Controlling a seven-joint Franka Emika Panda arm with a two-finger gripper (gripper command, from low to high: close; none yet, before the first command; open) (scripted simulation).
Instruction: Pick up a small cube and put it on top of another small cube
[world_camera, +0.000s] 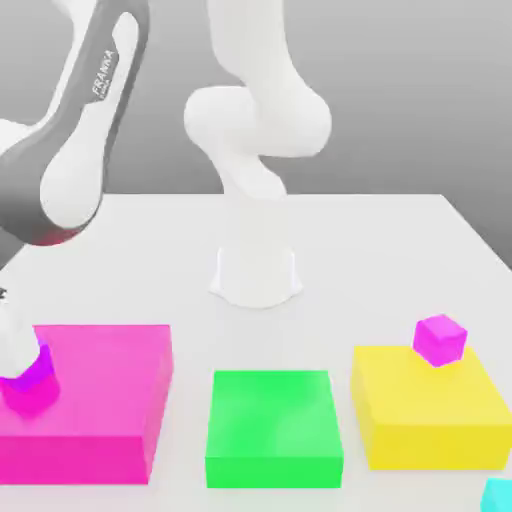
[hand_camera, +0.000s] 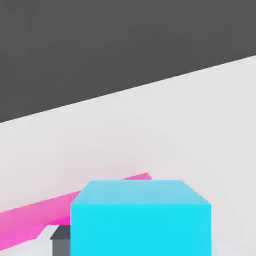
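At the exterior view's far left, my gripper (world_camera: 24, 372) is shut on a small glossy magenta cube (world_camera: 32, 388). It holds the cube at the top surface of the flat pink block (world_camera: 110, 385), near that block's left edge. Whether the cube touches the block I cannot tell. A second small magenta cube (world_camera: 440, 338) sits on the back edge of the flat yellow block (world_camera: 430, 410) at the exterior view's right. In the hand view a cube (hand_camera: 140, 217) that looks cyan sits right at the hand, with a strip of the pink block (hand_camera: 30, 220) behind it.
A flat green block (world_camera: 272, 425) lies between the pink and yellow blocks. A small cyan cube (world_camera: 498, 495) sits at the front right corner of the white table (world_camera: 380, 260). The arm's white base (world_camera: 255, 270) stands behind the blocks at mid-table.
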